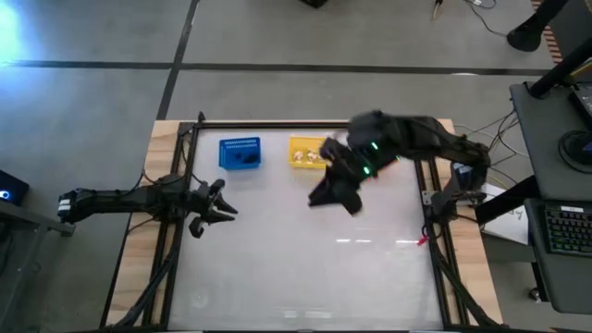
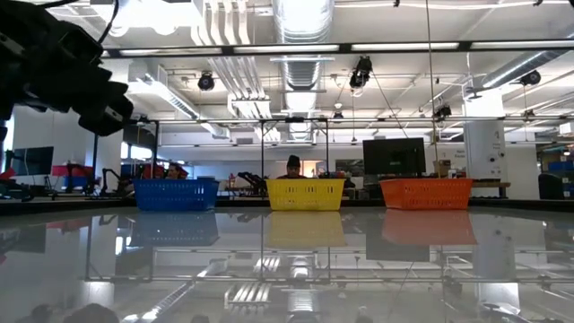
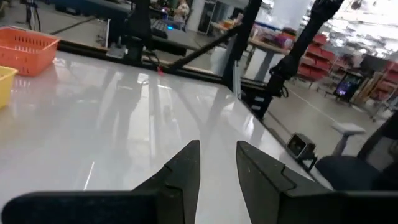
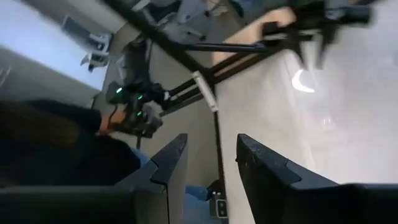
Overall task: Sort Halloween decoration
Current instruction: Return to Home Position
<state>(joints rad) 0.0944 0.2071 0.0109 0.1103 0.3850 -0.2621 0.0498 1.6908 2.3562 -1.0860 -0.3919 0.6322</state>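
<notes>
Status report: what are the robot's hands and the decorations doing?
Left hand open, empty, left side of white table. Right hand open, empty, above it. Pale trinkets in yellow mesh basket.

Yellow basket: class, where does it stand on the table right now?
In the low view the yellow basket stands mid-row at the far edge of the table, between the blue basket and the orange basket.

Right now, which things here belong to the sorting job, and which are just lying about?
Job: blue basket, yellow basket holding pale trinkets, orange basket, left hand, right hand, both open.
Lying about: keyboard, papers.
</notes>
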